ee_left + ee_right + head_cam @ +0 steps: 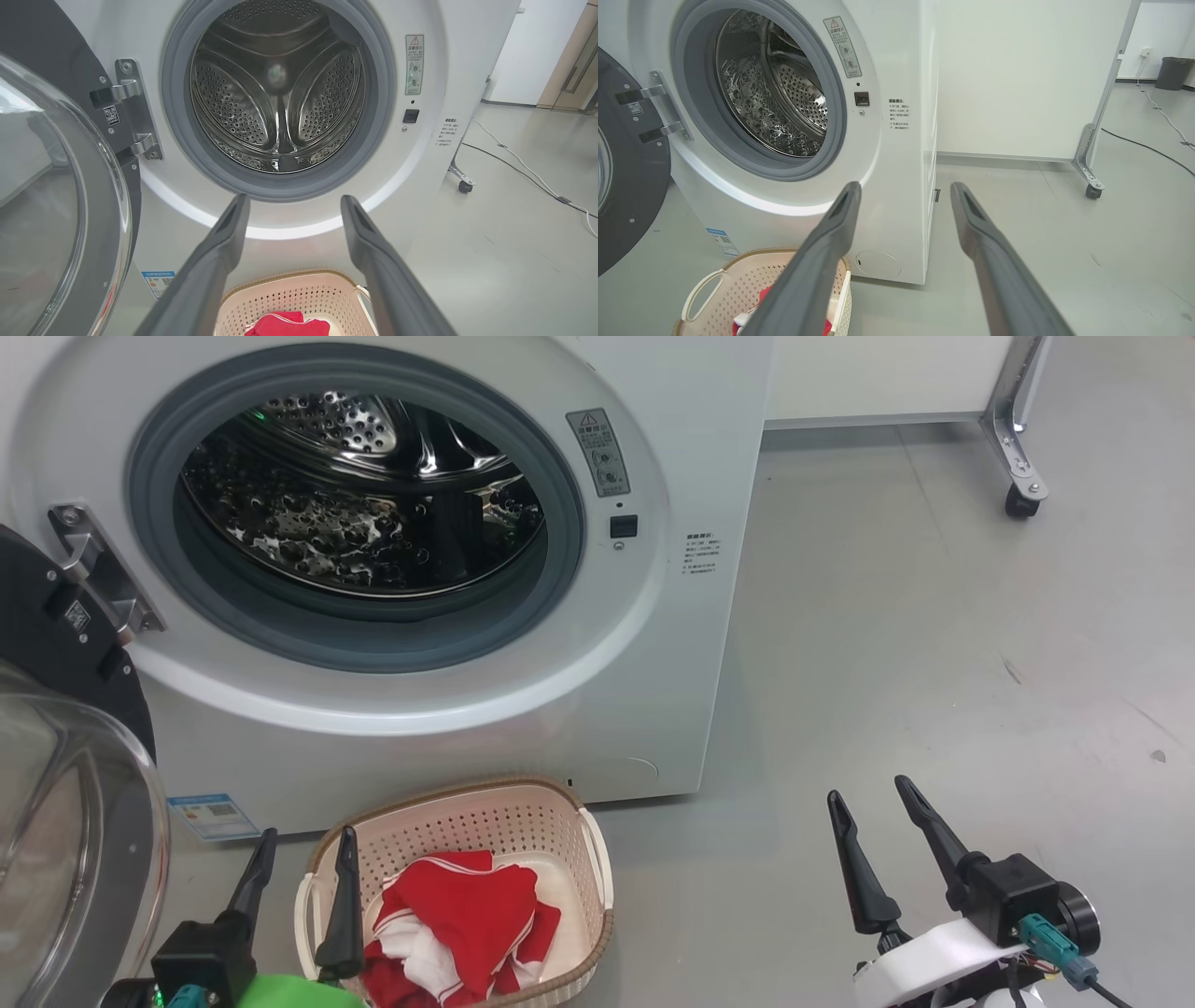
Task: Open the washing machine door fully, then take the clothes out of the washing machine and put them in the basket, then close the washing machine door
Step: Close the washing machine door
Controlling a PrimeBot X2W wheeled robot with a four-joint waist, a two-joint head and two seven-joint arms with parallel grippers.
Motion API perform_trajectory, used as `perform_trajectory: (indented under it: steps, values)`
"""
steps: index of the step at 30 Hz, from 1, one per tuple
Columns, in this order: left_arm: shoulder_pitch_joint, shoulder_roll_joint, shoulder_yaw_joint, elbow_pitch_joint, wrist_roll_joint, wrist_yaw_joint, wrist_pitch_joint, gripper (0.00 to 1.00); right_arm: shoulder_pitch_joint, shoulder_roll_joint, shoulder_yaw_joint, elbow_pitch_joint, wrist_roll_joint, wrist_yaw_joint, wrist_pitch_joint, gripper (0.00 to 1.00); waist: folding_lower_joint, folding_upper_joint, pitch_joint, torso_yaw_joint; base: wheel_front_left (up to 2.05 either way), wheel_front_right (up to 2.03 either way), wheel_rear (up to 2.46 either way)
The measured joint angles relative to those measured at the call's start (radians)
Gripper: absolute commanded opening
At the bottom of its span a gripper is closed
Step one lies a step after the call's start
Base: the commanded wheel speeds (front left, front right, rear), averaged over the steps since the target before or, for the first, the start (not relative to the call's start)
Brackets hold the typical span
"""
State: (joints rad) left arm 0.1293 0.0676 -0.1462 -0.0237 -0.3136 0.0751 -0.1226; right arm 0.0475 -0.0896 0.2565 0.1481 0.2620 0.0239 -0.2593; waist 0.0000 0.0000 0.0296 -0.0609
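Head view, machine: One big white front-loading washing machine [653, 644] stood on the grey floor [934, 663]. No clothing showed in its round steel drum [364, 523].
Head view, door: One large round door with a glossy black rim and a bulging clear glass bowl [75, 784] hung wide open at the left on its metal hinge [93, 569].
Head view, basket: One small cream perforated plastic basket with a brown woven-look rim [448, 793] sat on the floor just in front of the machine, below the opening.
Head view, clothes: Bright red fabric garments with white stripes [467, 915] lay in one heap inside the basket. The number of pieces could not be told.
Head view, pincers: There were two. The left pincer [308, 840] hovered wide and empty at the basket's left rim. The right pincer [868, 789] stood wide and empty over bare floor, well apart from the basket.
Left wrist view: The drum looked empty to its back wall. The open door was at the left and the basket lay below the spread fingers.
Right wrist view: The machine's front and side showed, with a corner of the basket under the spread fingers.
Step in hand: This was probably closing the door. The left pincer sat nearer, so it would do well to push on the black rim far from the hinge. It should swing the door steadily until the latch catches, keeping the fingers out of the gap and clear of the basket.
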Motion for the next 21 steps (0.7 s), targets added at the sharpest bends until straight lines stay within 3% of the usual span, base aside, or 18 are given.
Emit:
perform_trajectory:
  steps: [21]
  values:
    - [0.024,0.006,0.000,-0.067,0.003,0.005,0.031,1.00,0.002,0.000,0.002,-0.007,0.000,-0.002,0.000,1.00,0.0000,0.0000,0.008,-0.005,-0.99,0.99,0.00]
